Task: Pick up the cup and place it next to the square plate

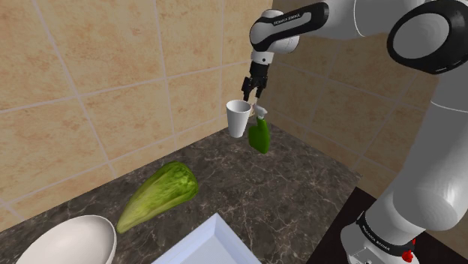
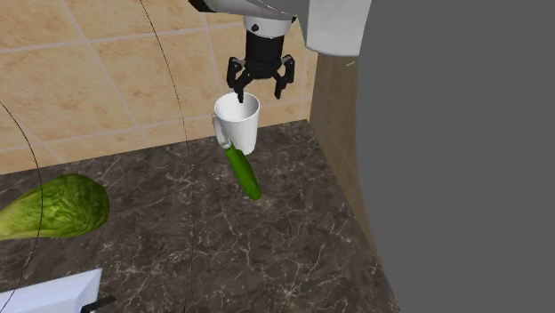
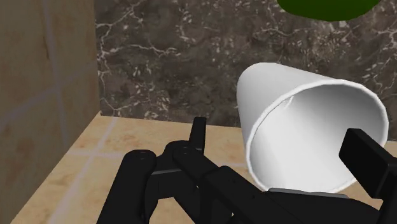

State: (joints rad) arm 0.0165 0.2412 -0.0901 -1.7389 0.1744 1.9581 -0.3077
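In your shoulder view, a white bowl (image 1: 71,240) sits at eight o'clock on the dark marbled bench (image 1: 300,187), with a head of lettuce (image 1: 159,195) near its two o'clock. The square plate (image 1: 214,244), pale and bluish, pokes a corner in at six o'clock. Well apart from it, toward the plate's one o'clock, the white cup (image 1: 238,118) stands on the bench near the tiled corner. Your jaws are open around its rim, one finger inside the wall and one outside. A green spray bottle stands tilted just at the cup's four o'clock; the second exterior view shows it below the cup.
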